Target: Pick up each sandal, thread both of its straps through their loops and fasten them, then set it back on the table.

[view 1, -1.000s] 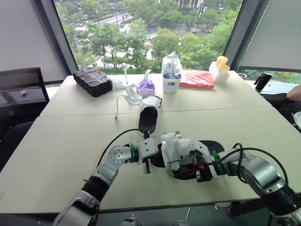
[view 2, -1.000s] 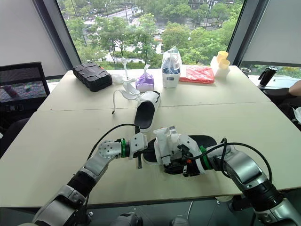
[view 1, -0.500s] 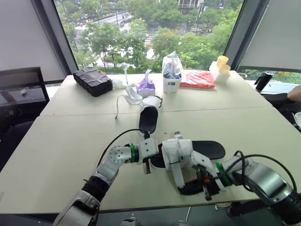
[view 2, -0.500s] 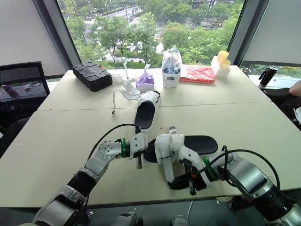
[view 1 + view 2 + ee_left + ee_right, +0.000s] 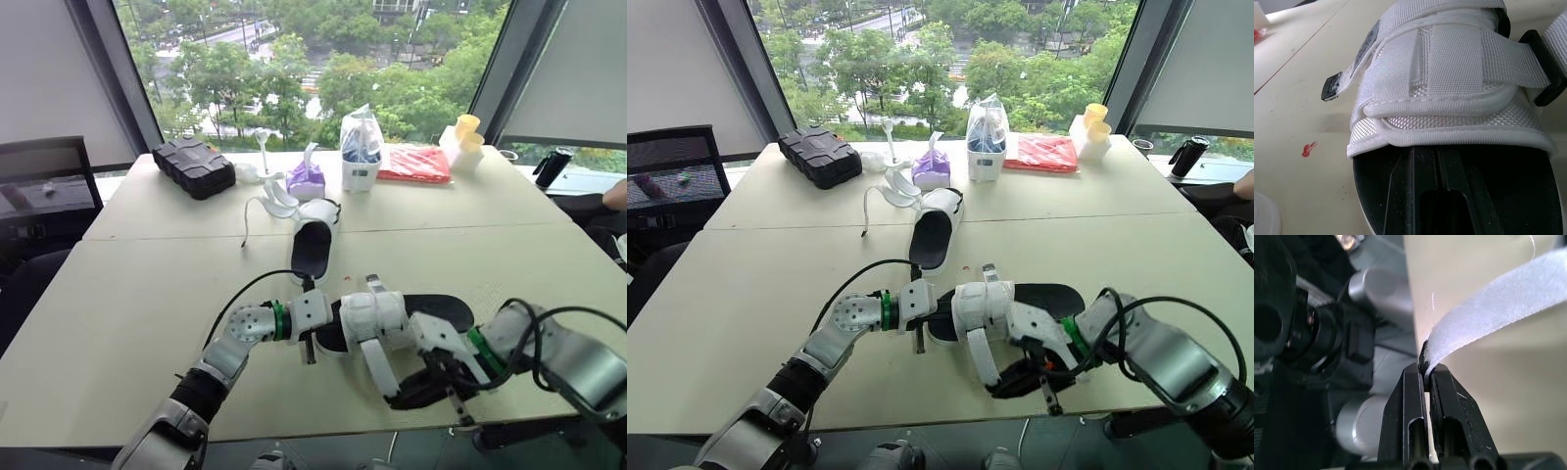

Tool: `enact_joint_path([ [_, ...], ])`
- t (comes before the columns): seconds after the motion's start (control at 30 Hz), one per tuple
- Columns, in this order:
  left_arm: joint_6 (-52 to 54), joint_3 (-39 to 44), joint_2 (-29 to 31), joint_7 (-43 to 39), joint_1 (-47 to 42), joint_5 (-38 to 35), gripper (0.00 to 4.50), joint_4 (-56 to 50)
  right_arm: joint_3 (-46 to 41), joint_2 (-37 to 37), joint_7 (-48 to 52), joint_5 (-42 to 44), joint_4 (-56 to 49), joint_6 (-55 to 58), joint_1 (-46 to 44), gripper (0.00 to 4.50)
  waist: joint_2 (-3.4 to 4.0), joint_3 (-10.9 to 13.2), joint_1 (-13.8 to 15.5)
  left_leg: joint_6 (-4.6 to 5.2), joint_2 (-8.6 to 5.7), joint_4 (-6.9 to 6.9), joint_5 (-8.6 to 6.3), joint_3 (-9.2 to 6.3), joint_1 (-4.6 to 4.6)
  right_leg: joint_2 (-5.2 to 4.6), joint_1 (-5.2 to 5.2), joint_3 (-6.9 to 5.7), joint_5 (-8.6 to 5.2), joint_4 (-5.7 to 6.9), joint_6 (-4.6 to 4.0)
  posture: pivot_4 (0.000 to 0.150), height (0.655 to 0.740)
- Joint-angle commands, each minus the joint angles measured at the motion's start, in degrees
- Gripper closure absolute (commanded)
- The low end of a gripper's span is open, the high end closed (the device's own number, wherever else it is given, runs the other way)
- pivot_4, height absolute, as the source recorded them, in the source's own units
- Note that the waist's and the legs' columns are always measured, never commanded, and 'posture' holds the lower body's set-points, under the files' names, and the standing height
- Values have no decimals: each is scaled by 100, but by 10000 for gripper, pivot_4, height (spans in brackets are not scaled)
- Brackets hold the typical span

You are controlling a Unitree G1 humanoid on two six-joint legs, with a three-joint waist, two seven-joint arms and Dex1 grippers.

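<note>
while right hand (image 5: 1426,374) pinches the strap (image 5: 1488,298), left hand (image 5: 307,345) touches the sandal (image 5: 441,311).

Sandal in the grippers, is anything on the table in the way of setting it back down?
Nothing visible does. The sandal is low over the table, which is bare around it, with the right gripper pinching its strap. The second sandal lies farther off, apart.

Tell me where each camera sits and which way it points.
Left and right eye: on the head, looking forward and down over the table; both arms show, the left gripper at the near sandal.
Left wrist: on that wrist, facing the sandal's white upper up close.
Right wrist: on that wrist, looking along the right gripper, shut on the loose strap.
Shared: both eyes show one scene.
</note>
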Motion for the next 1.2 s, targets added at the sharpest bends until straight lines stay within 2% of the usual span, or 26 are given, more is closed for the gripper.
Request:
enact_joint_path([
  [0.03, 162, -476, 130, -15, 205, 684, 45000, 739, -305, 434, -105, 181, 588, 156, -1150, 44110, 2, 0, -12, 0, 0, 2, 0, 0, -2, 0, 0, 0, -3, 0, 5, 1500, 7400],
  [0.2, 85, -506, 67, -21, 126, 713, 45000, 855, 250, 1012, -124, -546, 2073, -346, -2088, 44110, -10, -1, 8, 0, 12, 3, 0, -1, 3, -1, -3, -9, -3, -1, 8, 1500, 7400],
  [0.33, 61, -494, 60, -11, 90, 713, 45000, 894, 609, 1369, 5, -1077, 3125, -898, -2434, 44110, 0, -4, 17, 4, 0, 14, 3, 4, -25, -8, -23, -10, 9, -3, -5, 1500, 7400],
  [0.43, 64, -474, 77, -7, 92, 705, 45000, 883, 748, 1577, 73, -1328, 3678, -1177, -2584, 44110, 0, -4, 13, 5, -4, 19, 4, 5, -27, -7, -25, -10, 26, -1, 20, 1500, 7400],
  [0.6, 108, -443, 130, 13, 142, 674, 45000, 810, 815, 1796, 108, -1611, 4250, -1528, -2720, 44110, 2, -5, -11, 4, -3, 20, 4, 3, -13, -3, -15, -8, 31, 2, 1, 1500, 7400],
  [0.73, 155, -404, 219, 27, 197, 650, 45000, 714, 833, 2003, 48, -1876, 4899, -1886, -2931, 30838, 4, -6, -19, 4, -3, 15, 3, 3, 15, -1, 2, -7, 31, 7, 1, 1500, 7400],
  [0.83, 164, -398, 231, 26, 191, 646, 45000, 703, 743, 2174, 77, -1950, 5341, -2037, -3160, 14574, 11, -11, -17, 3, -1, 6, 3, 3, 35, 4, 11, -4, 30, 7, 5, 1500, 7400],
  [0.93, 175, -388, 235, 23, 180, 644, 45000, 696, 696, 2291, 116, -2093, 5751, -2247, -3370, 662, 14, -11, -16, 4, -1, 3, 4, 3, 36, 6, 9, -3, 37, 7, 19, 1500, 7400],
  [1.2, 160, -392, 237, 11, 154, 644, 45000, 714, 679, 2505, 634, -2150, 6493, -1536, -3844, 662, 20, -11, -16, 3, -1, 4, 4, 4, 37, 8, 6, 2, 33, 12, 9, 1500, 7400],
])
